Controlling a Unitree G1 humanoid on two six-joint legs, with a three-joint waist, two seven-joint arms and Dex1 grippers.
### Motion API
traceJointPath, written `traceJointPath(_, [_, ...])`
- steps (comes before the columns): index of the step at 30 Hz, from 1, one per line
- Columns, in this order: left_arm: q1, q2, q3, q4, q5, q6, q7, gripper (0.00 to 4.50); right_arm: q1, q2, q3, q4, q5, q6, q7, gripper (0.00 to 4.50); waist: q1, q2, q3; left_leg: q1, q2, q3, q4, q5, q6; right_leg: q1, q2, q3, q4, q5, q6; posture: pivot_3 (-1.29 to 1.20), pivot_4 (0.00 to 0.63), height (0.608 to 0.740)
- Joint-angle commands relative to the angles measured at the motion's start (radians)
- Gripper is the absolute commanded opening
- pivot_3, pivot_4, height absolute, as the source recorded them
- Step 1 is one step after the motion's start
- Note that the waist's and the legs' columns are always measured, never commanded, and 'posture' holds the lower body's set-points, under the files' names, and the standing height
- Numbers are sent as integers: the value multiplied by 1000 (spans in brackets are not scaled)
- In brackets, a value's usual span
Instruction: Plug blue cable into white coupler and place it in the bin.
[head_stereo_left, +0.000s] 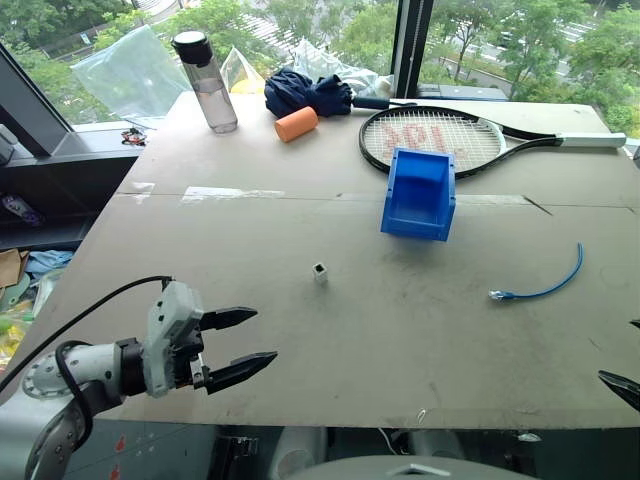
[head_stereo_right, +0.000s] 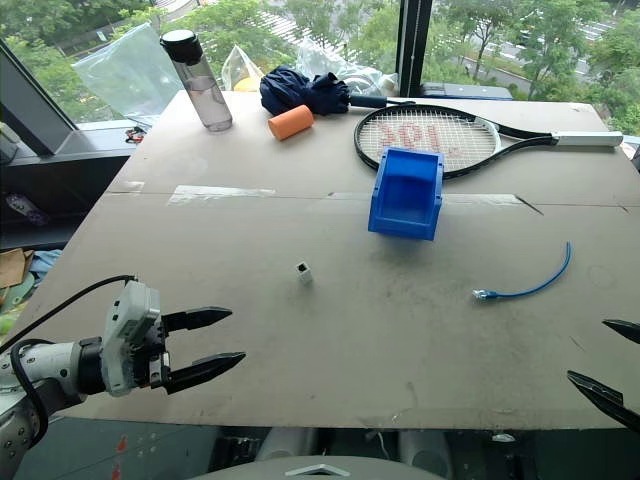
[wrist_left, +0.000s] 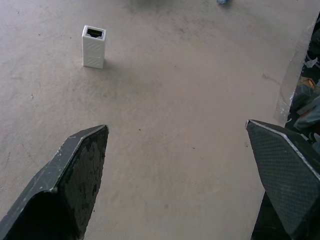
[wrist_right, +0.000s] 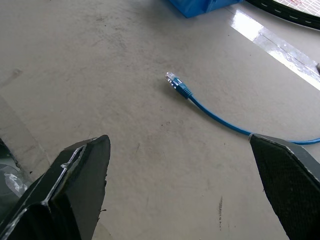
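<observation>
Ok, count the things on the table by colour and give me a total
Blue: 3, bin, blue cable, dark blue cloth
White: 1, white coupler
Orange: 1, foam roller
Clear: 1, water bottle
Black: 1, tennis racket
Total: 7

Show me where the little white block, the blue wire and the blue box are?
white coupler (head_stereo_left: 320, 272), left eye view, its side.
blue cable (head_stereo_left: 548, 286), left eye view, mid-length.
bin (head_stereo_left: 418, 216), left eye view, front lip.
</observation>
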Motion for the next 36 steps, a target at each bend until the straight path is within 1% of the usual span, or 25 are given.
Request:
traceJointPath(1, [-66, 4, -35, -29, -24, -2, 11, 4464, -52, -22, 46, -28, 5, 12, -31, 4500, 2, 0, 0, 0, 0, 0, 0, 0, 0, 0, 0, 0, 0, 0, 0, 0, 150, 740])
traceJointPath(3, [-127, -3, -98, -81, -72, 25, 14, 4464, -149, -74, 200, -98, -94, 60, -127, 4500, 3, -1, 0, 1, 0, 0, 1, 0, 0, 0, 0, 0, 0, 0, 0, 0, 150, 740])
traceJointPath(4, [-143, -3, -114, -93, -87, 36, 15, 4464, -178, -91, 241, -114, -125, 75, -153, 4500, 0, -1, -1, 1, 1, 1, 2, 0, 0, 0, 1, 1, 1, 0, 0, 0, 150, 740])
traceJointPath(5, [-150, 1, -120, -100, -103, 46, 10, 4464, -199, -114, 270, -119, -134, 108, -165, 4500, -3, -1, 0, 0, 2, 3, 4, 0, 0, 0, 1, 1, 2, 0, 0, 0, 150, 740])
traceJointPath(7, [-162, 13, -139, -123, -112, 50, 5, 4464, -307, -175, 366, -116, -85, 221, -166, 4500, 1, -1, -1, 0, 2, 4, 5, 0, 0, -1, 0, 1, 3, 0, 0, 0, 150, 740])
traceJointPath(8, [-166, 20, -152, -142, -112, 48, 3, 4464, -374, -201, 424, -107, -54, 296, -169, 4500, 0, 0, -1, 1, 1, 4, 4, 0, 1, 0, 1, 1, 4, 0, 0, 0, 150, 740])
traceJointPath(9, [-169, 24, -165, -161, -109, 44, 5, 4464, -437, -218, 480, -91, -63, 338, -184, 4500, -1, -1, 0, 1, 1, 4, 4, -1, 1, -1, 1, 2, 4, 3, -4, 0, 150, 740])
traceJointPath(10, [-171, 27, -173, -172, -107, 41, 8, 4464, -478, -228, 516, -79, -74, 366, -197, 4500, 0, -1, 0, -1, 1, 4, 4, -1, 2, -3, 2, 2, 4, 3, -5, 0, 150, 740])
traceJointPath(13, [-192, 30, -197, -205, -112, 48, 30, 4464, -645, -257, 685, 9, -161, 414, -211, 4500, 9, -3, -1, -2, -1, 6, 4, -1, 2, -3, 4, 0, 4, 3, -5, 0, 150, 740])
traceJointPath(15, [-205, 28, -205, -223, -118, 52, 48, 4464, -758, -258, 786, 83, -206, 441, -207, 4500, 10, -2, 0, -2, -1, 6, 4, -1, 2, -3, 4, -1, 4, 3, -5, 0, 150, 740])
traceJointPath(18, [-224, 28, -216, -249, -118, 57, 75, 4500, -865, -267, 918, 213, -281, 423, -150, 3676, 10, -3, 0, -2, -1, 7, 5, -1, 2, -2, 4, 0, 4, 3, -5, 0, 150, 740])
traceJointPath(20, [-227, 30, -219, -264, -122, 60, 90, 4500, -891, -268, 958, 275, -319, 386, -136, 2621, 10, -3, 0, -2, -2, 6, 5, -1, 2, -2, 4, -1, 4, 3, -5, 0, 150, 740])
traceJointPath(22, [-229, 30, -223, -274, -128, 65, 107, 4500, -904, -270, 975, 314, -343, 352, -126, 1788, 8, -2, 0, -2, -2, 6, 5, -1, 2, -2, 4, -1, 4, 3, -5, 0, 150, 740])
traceJointPath(23, [-231, 29, -224, -279, -132, 67, 116, 4500, -905, -273, 977, 327, -354, 333, -125, 1197, 7, -2, -1, -2, -2, 7, 5, -1, 2, -2, 4, 0, 4, 3, -5, 0, 150, 740])
traceJointPath(25, [-231, 28, -225, -284, -139, 72, 131, 4500, -904, -276, 978, 336, -363, 316, -118, 203, 8, -3, -1, -1, -2, 7, 5, -1, 2, -2, 4, 0, 4, 3, -5, 0, 150, 740])
traceJointPath(26, [-232, 27, -227, -284, -139, 73, 136, 4500, -902, -278, 979, 335, -364, 309, -112, 45, 8, -3, -1, -1, -2, 6, 5, -1, 2, -2, 4, 0, 4, 3, -5, 0, 150, 740])
traceJointPath(29, [-238, 25, -238, -276, -134, 70, 143, 4500, -898, -275, 979, 307, -362, 306, -105, 45, 9, -3, -1, -1, -2, 6, 6, -1, 2, -1, 4, 0, 5, 3, -5, 0, 150, 740])
traceJointPath(30, [-242, 23, -243, -268, -128, 66, 144, 4500, -906, -262, 985, 265, -354, 322, -107, 45, 9, -3, -1, -1, -2, 6, 6, -1, 2, -1, 4, 0, 5, 3, -5, 0, 150, 740])
traceJointPath(33, [-251, 22, -249, -247, -121, 59, 139, 4500, -980, -182, 1027, 100, -301, 445, -133, 45, -1, -3, -1, -1, -2, 6, 6, -1, 2, -2, 5, 0, 6, 3, -5, 0, 150, 740])
traceJointPath(36, [-281, 21, -281, -239, -106, 73, 159, 4500, -1096, -34, 1143, 39, -344, 526, -209, 45, -17, -3, -1, 0, 1, 5, 5, -1, 2, -2, 7, -1, 8, 3, -5, 0, 150, 740])
